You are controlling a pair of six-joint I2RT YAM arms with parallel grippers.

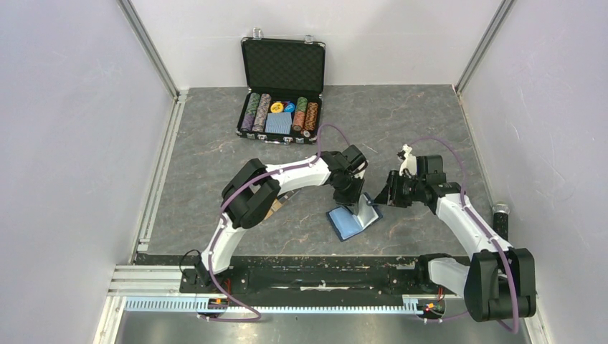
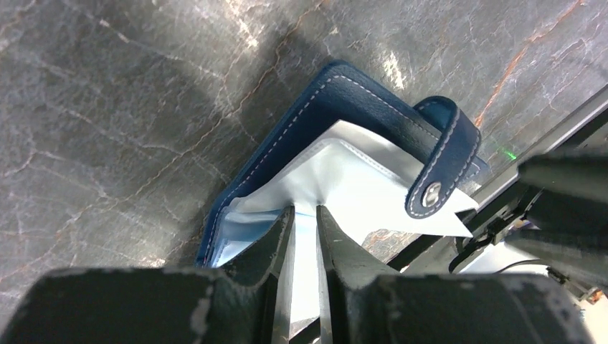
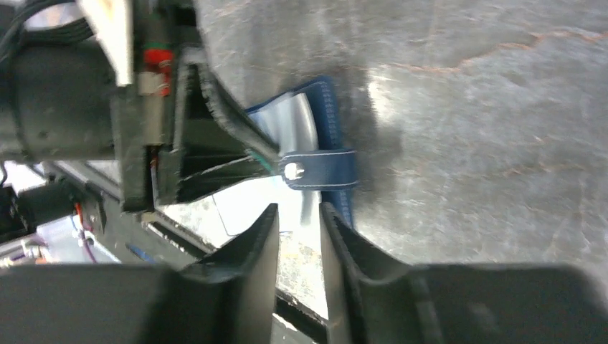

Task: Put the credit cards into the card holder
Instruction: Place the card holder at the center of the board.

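Card holder lies open on the grey marbled counter, navy cover down, pale blue pocket leaves up. Everything below is placed relative to it.

Left pincer: directly above the holder, pointing down into it. Fingers drawn together on a pale inner pocket leaf, which runs up through the narrow slit between them; the leaf is lifted off the cover. The right wrist view shows the same: dark fingers converging on the leaf just beside the snap.

Snap tab: curls over the holder's right-hand edge, metal stud facing out, unfastened.

Right pincer: just right of the holder, level with it, nose aimed at the tab side. Fingers stand apart with a clear gap; nothing seen gripped between them, only pale glare beyond.

Tan-orange flat edge: left of the holder, mostly hidden under the left arm's elbow. Cannot tell what it is.

Black chip briefcase: well behind the holder at the back wall, lid up, rows of chips and a blue deck inside.
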